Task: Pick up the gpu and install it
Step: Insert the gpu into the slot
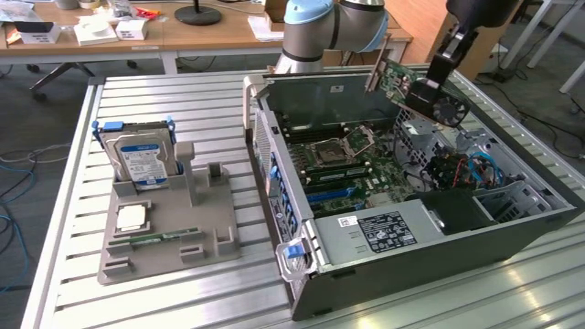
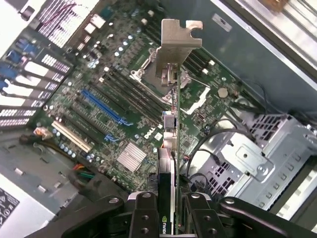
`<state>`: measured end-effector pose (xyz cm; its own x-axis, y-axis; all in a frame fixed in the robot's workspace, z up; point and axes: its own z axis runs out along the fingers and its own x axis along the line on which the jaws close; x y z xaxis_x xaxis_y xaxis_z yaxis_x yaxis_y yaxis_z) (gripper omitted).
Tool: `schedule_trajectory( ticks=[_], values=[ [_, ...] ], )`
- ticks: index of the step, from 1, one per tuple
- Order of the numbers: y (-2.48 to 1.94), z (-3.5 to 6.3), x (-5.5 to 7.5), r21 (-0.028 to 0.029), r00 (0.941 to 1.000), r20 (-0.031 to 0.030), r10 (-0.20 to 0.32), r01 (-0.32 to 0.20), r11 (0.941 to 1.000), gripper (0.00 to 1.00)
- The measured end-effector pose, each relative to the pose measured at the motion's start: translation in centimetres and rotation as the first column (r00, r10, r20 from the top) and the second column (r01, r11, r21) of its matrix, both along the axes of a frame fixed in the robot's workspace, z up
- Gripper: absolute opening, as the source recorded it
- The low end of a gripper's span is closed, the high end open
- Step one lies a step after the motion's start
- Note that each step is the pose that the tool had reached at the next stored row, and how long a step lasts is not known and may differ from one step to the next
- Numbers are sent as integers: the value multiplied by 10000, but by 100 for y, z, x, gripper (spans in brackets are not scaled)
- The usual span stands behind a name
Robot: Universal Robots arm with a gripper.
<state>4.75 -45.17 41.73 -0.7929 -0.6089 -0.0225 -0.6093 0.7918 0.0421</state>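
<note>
One black gripper (image 2: 167, 214) pinches the green fan-fitted gpu (image 1: 426, 96) edge-down over the open grey computer case (image 1: 439, 269), poised for slotting.

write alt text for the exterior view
The robot's hand holds the gpu in the air above an open computer case with its motherboard exposed. On the exterior view's left, a hard drive stands upright in a grey holder on the slatted metal table.

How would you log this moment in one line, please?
gripper: shut on gpu | gpu: aloft above motherboard of open computer case | install: not seated
</note>
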Motion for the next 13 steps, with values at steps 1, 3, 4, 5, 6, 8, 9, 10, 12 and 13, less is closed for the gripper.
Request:
schedule_trajectory(
  ticks=[1, 3, 4, 5, 6, 8, 9, 10, 12, 13],
  values=[
    [0, -2, 0, 0, 9998, 1, 198, -198, 9998, 26],
    [0, -6, 0, -2, 9984, 0, 557, -557, 9984, 26],
    [0, -8, 0, -2, 9973, 0, 736, -736, 9973, 26],
    [0, -10, 0, -3, 9958, 0, 915, -915, 9958, 26],
    [0, -12, 0, -2, 9940, 0, 1094, -1094, 9940, 26],
    [0, -17, 0, -2, 9892, 0, 1468, -1468, 9892, 26],
    [0, -19, 0, -3, 9864, 0, 1645, -1645, 9864, 26],
    [0, -22, 0, -3, 9833, 0, 1822, -1822, 9833, 26],
    [0, -26, 0, -3, 9761, 0, 2174, -2174, 9761, 26],
    [0, -29, 0, -3, 9720, 0, 2350, -2350, 9720, 26]
  ],
)
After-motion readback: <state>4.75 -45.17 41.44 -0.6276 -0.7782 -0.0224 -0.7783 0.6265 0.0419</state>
